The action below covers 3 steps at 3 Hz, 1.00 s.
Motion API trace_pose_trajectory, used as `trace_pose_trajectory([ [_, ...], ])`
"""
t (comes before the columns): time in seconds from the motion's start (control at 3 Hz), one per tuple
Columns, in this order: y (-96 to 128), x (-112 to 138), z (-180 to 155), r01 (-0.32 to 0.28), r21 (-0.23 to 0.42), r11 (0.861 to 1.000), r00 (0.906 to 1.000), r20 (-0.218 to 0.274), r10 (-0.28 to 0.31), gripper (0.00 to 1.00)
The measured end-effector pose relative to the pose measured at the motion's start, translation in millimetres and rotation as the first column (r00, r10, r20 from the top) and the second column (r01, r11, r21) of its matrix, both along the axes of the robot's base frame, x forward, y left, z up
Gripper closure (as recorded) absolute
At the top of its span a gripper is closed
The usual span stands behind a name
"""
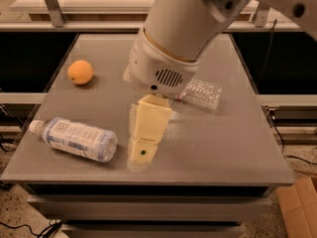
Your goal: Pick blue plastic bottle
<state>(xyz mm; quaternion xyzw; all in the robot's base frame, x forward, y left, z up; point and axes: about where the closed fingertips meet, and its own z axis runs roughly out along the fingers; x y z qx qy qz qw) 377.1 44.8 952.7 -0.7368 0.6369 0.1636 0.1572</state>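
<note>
The blue plastic bottle [74, 139] lies on its side on the table [228, 152], just beside the gripper [143, 153] but not touching it. Its base end is nearest the gripper and its white cap points away from it. Expect it to be light and thin-walled, likely to give a little under a squeeze. The label looks smooth and probably slick, and because the bottle is round and lying down, a nudge could set it rolling. Take it across the fat middle of the labelled body, closing square to its long axis rather than at the tapering neck. The gripper hangs well above the table, pointing down and tilted slightly, with the bulky white wrist of the arm [178, 38] directly above it. You cannot tell from this angle whether the gripper is spread or pressed together, so confirm that before you commit. On the far side of the gripper from your target lies a ridged clear bottle [200, 92], partly hidden by the wrist. An orange [80, 72] sits well apart, beyond the target.
</note>
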Motion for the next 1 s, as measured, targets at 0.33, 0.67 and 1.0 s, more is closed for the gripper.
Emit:
trace_pose_trajectory([
  [0.33,33.5,-8.6,-1.7,-0.052,0.009,0.999,0.9984,0.024,0.052,0.00],
  [0.67,61.0,-9.0,-9.4,-0.082,-0.018,0.997,0.9945,0.064,0.083,0.00],
  [1.0,78.9,-0.8,-22.6,-0.076,-0.048,0.996,0.9913,0.103,0.081,0.00],
])
